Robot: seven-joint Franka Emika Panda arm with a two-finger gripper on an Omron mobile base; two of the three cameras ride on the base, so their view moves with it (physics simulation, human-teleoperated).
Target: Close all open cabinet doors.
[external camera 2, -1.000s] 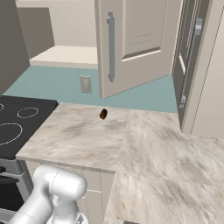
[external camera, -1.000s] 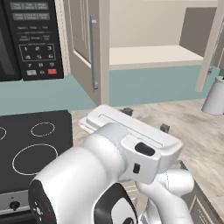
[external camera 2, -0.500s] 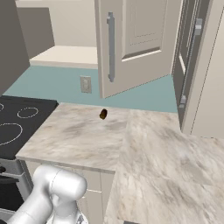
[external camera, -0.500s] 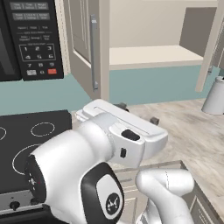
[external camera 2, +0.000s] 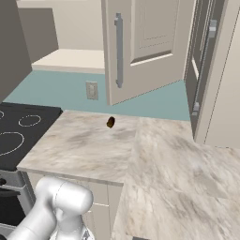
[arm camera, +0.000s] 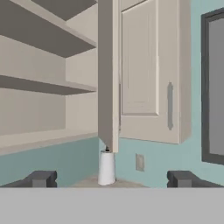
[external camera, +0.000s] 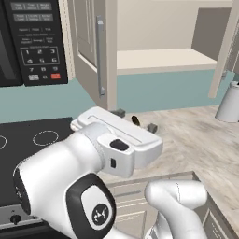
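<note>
Gripper point(external camera: 135, 120) is sitting low over the counter point(external camera 2: 154, 154), fingers spread, holding nothing, aimed at the cabinet. Both doors are hanging open: left door point(external camera: 91, 49) by the microwave point(external camera: 28, 39), right door point(external camera: 226, 49) edge-on; likely lining up a push.

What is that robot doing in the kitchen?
The robot arm is getting ready to shut the wall cupboards. The cabinet door by the microwave stands swung out over the counter, and the shelves behind it are bare. The gripper is open, holds nothing, and points at the door's edge without touching it. A small brown thing lies on the counter.
</note>
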